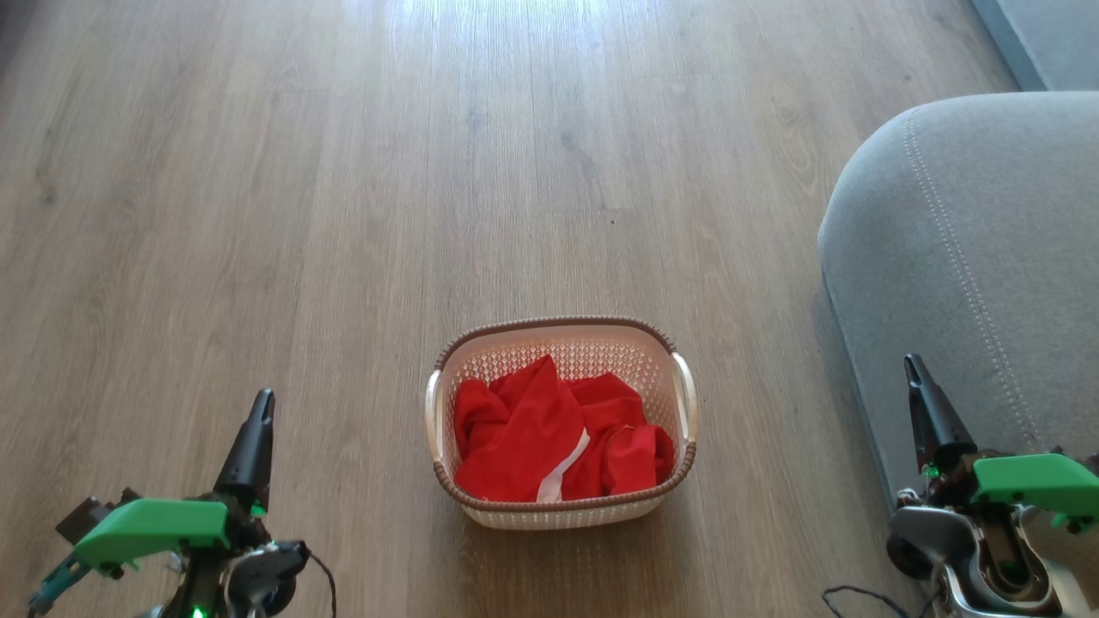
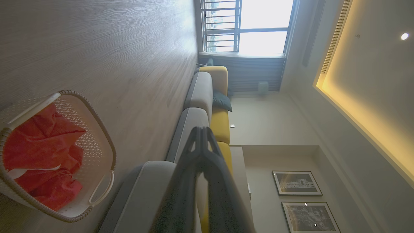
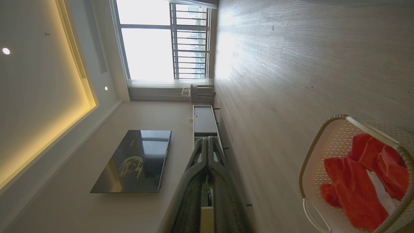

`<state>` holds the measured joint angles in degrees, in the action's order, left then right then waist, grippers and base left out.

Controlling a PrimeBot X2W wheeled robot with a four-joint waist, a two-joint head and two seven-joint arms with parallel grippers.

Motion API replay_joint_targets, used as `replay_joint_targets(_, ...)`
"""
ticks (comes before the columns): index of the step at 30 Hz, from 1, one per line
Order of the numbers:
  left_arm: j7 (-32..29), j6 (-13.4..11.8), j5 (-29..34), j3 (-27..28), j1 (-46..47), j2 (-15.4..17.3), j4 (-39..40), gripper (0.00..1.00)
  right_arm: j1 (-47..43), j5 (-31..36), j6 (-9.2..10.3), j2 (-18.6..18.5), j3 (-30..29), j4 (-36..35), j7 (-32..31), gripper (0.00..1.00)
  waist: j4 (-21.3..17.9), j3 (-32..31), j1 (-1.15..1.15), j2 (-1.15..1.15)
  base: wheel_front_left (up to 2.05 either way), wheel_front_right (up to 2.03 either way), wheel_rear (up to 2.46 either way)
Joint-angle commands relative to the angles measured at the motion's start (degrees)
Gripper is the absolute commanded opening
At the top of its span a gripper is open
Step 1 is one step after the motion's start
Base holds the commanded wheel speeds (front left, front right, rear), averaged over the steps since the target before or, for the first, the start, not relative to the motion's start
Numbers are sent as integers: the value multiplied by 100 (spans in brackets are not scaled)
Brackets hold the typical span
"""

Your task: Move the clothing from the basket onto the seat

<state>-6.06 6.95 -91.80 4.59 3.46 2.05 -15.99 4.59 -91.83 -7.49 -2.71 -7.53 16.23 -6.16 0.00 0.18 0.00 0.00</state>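
On the floor [image 1: 343, 172], seen from the head, the basket [image 1: 560, 515] sits low in the middle, between the two grippers and slightly ahead of them. The left gripper [image 1: 262, 403] is well off to its left, and the right gripper [image 1: 913, 369] is well off to its right, in front of the edge of the seat [image 1: 970, 257]. Both point up the view, clear of the basket. The basket's long axis appears to run left to right, with a white handle [image 1: 684, 396] at each short end. The clothing [image 1: 524, 438] lies crumpled inside, its white stripe running from the middle toward the near rim. The seat stands to the basket's right, apart from it.

From the left wrist, the left gripper [image 2: 202, 130] has its fingertips pressed together with nothing between them. The basket [image 2: 108, 145] lies at the lower left, well away from the fingers, with the clothing [image 2: 38, 139] heaped in it. The seat [image 2: 142, 194] is far from the fingers, beyond the basket.

From the right wrist, the right gripper [image 3: 207, 139] is likewise pinched closed and empty. The basket [image 3: 305, 165] sits at the lower right, well apart from the fingers, with the clothing [image 3: 355, 191] in it and the stripe showing.
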Motion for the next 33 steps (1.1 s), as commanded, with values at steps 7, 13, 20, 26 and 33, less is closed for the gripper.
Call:
replay_joint_targets(7, -41, 54, -39, 191, 273, 83, 196, 0, 159, -36, 0, -17, 104, -221, -31, 0, 0, 0, 0, 0, 0, 0, 0)
replay_joint_targets(13, -41, 54, -39, 191, 273, 83, 196, 0, 159, -36, 0, -17, 104, -221, -31, 0, 0, 0, 0, 0, 0, 0, 0)
replay_joint_targets(20, -41, 54, -39, 191, 273, 83, 196, 0, 159, -36, 0, -17, 104, -221, -31, 0, 0, 0, 0, 0, 0, 0, 0)
replay_joint_targets(26, -41, 54, -39, 191, 273, 83, 196, 0, 159, -36, 0, -17, 104, -221, -31, 0, 0, 0, 0, 0, 0, 0, 0)
replay_joint_targets(33, -41, 54, -39, 191, 273, 83, 196, 0, 159, -36, 0, -17, 104, -221, -31, 0, 0, 0, 0, 0, 0, 0, 0)
